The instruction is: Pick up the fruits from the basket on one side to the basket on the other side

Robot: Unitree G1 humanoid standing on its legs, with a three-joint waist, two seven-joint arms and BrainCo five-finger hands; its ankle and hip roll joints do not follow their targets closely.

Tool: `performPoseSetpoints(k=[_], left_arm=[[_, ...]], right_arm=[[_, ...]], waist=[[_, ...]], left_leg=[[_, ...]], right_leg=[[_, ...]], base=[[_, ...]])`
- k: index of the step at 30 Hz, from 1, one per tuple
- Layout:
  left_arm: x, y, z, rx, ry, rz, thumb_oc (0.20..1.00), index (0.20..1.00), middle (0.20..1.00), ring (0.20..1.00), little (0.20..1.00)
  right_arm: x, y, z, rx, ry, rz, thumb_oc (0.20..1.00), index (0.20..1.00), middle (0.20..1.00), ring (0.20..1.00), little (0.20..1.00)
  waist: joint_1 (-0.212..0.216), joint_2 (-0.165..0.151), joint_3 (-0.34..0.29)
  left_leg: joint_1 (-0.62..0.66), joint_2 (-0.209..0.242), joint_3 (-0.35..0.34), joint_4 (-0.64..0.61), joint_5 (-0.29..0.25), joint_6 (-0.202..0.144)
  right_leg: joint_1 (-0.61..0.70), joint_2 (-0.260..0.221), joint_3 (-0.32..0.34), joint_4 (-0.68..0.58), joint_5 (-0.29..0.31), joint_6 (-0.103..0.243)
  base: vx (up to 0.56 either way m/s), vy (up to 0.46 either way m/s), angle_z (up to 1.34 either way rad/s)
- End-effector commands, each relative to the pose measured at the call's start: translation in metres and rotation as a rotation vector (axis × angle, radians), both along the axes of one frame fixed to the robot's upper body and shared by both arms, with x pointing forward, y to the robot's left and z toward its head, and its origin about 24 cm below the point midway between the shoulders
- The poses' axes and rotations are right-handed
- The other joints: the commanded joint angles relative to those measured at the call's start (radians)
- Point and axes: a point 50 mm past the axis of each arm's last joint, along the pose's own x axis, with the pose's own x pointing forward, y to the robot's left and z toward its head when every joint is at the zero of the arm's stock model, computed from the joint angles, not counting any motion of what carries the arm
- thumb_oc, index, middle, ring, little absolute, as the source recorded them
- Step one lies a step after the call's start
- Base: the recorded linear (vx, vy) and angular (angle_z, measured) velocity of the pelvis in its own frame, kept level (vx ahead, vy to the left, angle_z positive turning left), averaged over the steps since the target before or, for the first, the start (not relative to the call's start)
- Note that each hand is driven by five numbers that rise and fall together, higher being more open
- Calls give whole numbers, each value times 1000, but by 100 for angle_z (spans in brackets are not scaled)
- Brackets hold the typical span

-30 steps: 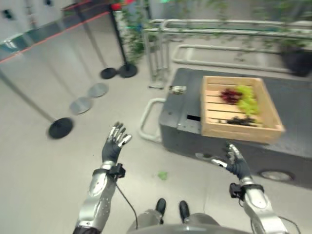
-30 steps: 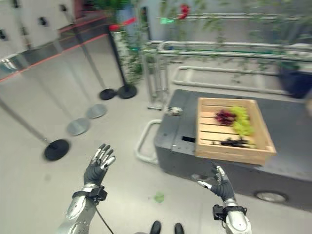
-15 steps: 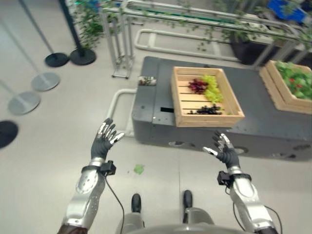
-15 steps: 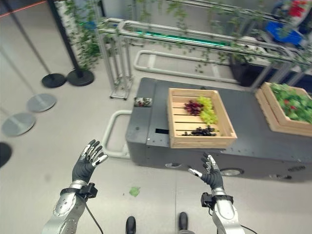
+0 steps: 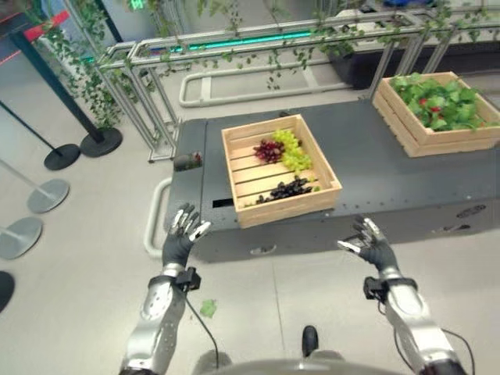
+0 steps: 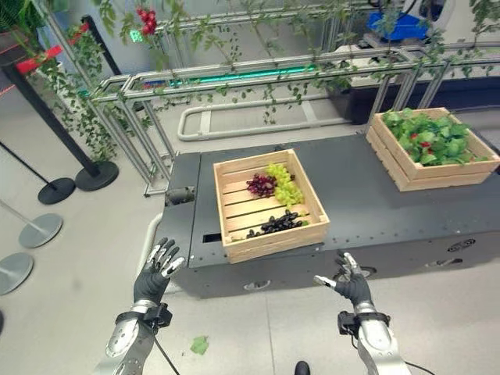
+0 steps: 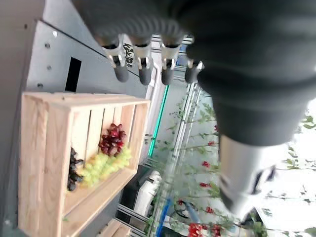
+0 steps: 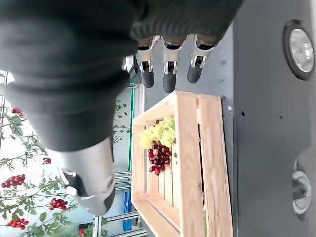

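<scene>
On the dark grey platform (image 6: 375, 199), a pale slatted wooden crate (image 6: 269, 205) is holding three grape bunches: dark red (image 6: 260, 185) and light green (image 6: 283, 187) touching at its far end, black (image 6: 273, 223) nearer the robot. Well to the crate's right, a second wooden crate (image 6: 430, 148) is sitting, heaped with green leaves. Below the platform's near edge, the left hand (image 6: 152, 273) and right hand (image 6: 351, 284) are hovering with fingers spread, holding nothing.

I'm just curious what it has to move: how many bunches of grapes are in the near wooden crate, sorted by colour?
Red grapes: 1
Green grapes: 1
Dark grapes: 1
Total: 3 bunches, all in the near wooden crate; both hands hang open in front of it, holding nothing.
</scene>
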Motion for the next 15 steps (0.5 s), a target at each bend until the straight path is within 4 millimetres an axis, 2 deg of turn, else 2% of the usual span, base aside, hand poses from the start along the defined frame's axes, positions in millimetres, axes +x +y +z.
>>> performPoseSetpoints(k=[1, 2, 3, 5, 6, 9, 10, 11, 15], left_arm=[[0, 14, 16, 32, -80, 10, 1000, 1000, 1000, 1000, 1000], [-2, 16, 15, 44, -78, 12, 1000, 1000, 1000, 1000, 1000], [-4, 17, 14, 53, -69, 15, 1000, 1000, 1000, 1000, 1000], [-4, 16, 9, 63, -49, 20, 1000, 1000, 1000, 1000, 1000], [-3, 16, 5, 64, -30, 30, 1000, 1000, 1000, 1000, 1000], [-5, 19, 2, 62, -14, 53, 1000, 1000, 1000, 1000, 1000], [-8, 21, -2, 61, 4, 65, 1000, 1000, 1000, 1000, 1000], [-9, 20, -5, 59, 19, 60, 1000, 1000, 1000, 1000, 1000], [-10, 26, -2, 91, 17, 66, 1000, 1000, 1000, 1000, 1000]], right_arm=[[13, 7, 26, 10, -127, 52, 1000, 1000, 1000, 1000, 1000], [13, 8, 26, 12, -127, 51, 1000, 1000, 1000, 1000, 1000], [11, 7, 24, 10, -119, 45, 1000, 1000, 1000, 1000, 1000], [10, 4, 20, 2, -107, 18, 1000, 1000, 1000, 1000, 1000], [10, 1, 20, -13, -104, 3, 1000, 1000, 1000, 1000, 1000], [11, 3, 19, -16, -100, 7, 1000, 1000, 1000, 1000, 1000], [11, 10, 18, -13, -94, 34, 1000, 1000, 1000, 1000, 1000], [9, 11, 14, -8, -80, 35, 1000, 1000, 1000, 1000, 1000], [6, 14, 13, 10, -76, 40, 1000, 1000, 1000, 1000, 1000]], waist=[[49, 16, 15], [55, 27, 10], [66, 36, 6], [78, 56, 9], [89, 64, 13], [98, 69, -3], [117, 71, -17], [112, 79, -47], [119, 53, -79]], left_leg=[[-65, -173, 41, -128, -60, 152], [-77, -151, 51, -210, -32, 156], [-63, -124, 60, -320, 20, 153], [-78, -59, 94, -499, 97, 134], [-85, -58, 112, -616, 137, 116], [-52, -49, 98, -603, 156, 112], [-17, -57, 28, -612, 147, 126], [7, -37, 42, -625, 194, 103], [44, -53, 37, -634, 169, 126]], right_leg=[[61, 36, -1, -36, -38, 33], [71, 56, 1, -40, -49, 34], [91, 72, 9, -45, -62, 33], [121, 92, 3, -47, -87, 38], [151, 89, -5, -47, -104, 45], [198, 87, 7, -47, -136, 49], [205, 84, 31, -24, -144, 55], [233, 79, 22, -14, -171, 57], [235, 42, 8, 40, -195, 78]], base=[[333, -96, -17], [373, -28, -13], [370, 20, -17], [370, 53, -19], [266, 37, -6], [306, 65, 4], [341, 123, -41], [341, 123, -66], [233, 106, -13]])
